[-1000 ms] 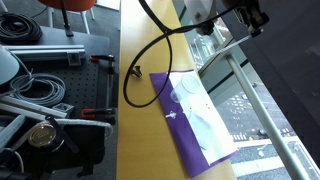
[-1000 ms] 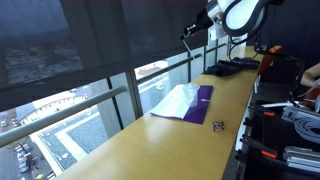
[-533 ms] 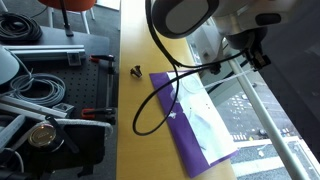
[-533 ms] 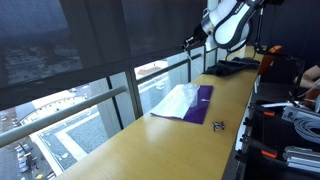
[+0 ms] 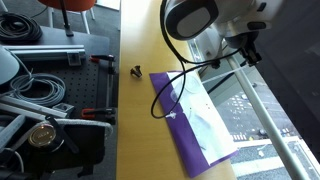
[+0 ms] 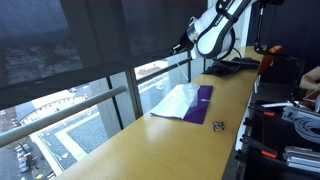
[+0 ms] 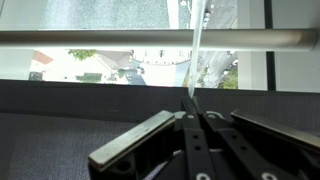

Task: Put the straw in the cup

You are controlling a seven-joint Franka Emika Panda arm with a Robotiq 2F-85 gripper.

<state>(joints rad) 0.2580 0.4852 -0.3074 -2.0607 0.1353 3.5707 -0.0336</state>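
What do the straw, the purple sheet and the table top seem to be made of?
The straw: probably plastic, perhaps paper; thin, white, slightly translucent. The purple sheet: cloth or soft plastic, unclear; matte, lying flat. The table top: wood or wood-look laminate; smooth, even yellow-brown surface.

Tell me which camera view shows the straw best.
The wrist view: the straw rises thin and white from the shut tool, clear against the window. In both exterior views the tool is small and far off, and the straw is only a thin white line.
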